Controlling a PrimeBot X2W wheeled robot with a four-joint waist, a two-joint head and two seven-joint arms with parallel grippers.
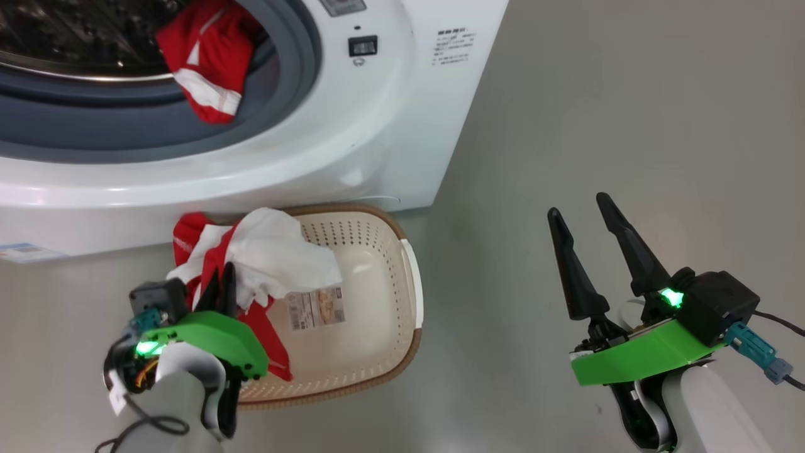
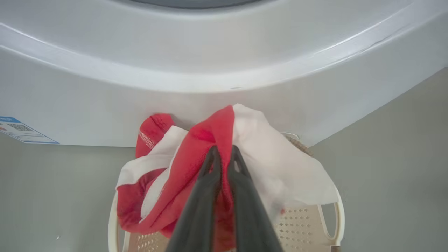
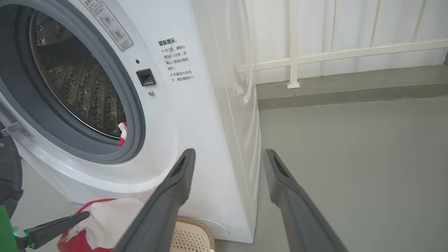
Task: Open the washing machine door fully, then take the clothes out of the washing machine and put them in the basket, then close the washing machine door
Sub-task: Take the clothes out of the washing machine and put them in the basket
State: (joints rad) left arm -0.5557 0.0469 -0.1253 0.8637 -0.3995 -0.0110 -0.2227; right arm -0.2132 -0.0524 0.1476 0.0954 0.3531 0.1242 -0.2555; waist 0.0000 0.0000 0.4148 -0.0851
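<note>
The white washing machine (image 1: 352, 145) stands with its drum mouth uncovered; the washing machine door is open, only partly in view. One of the red and white clothes (image 1: 207, 69) hangs over the grey gasket, and a scrap of it shows at the drum's lip (image 3: 122, 131). My left gripper (image 1: 220, 280) (image 2: 224, 148) is shut on another red and white garment (image 1: 277, 251) (image 2: 280, 164), held over the near-left end of the cream basket (image 1: 377, 302) (image 2: 337, 217), partly draping its rim. My right gripper (image 1: 578, 206) (image 3: 228, 154) hangs open over bare floor to the basket's right, holding nothing.
The basket (image 3: 190, 238) sits on the grey floor against the machine's front. A sticker (image 1: 317, 308) lies on its floor. A blue label (image 2: 21, 129) marks the machine's lower left. A white railing (image 3: 294, 59) and a low step run behind the machine's right side.
</note>
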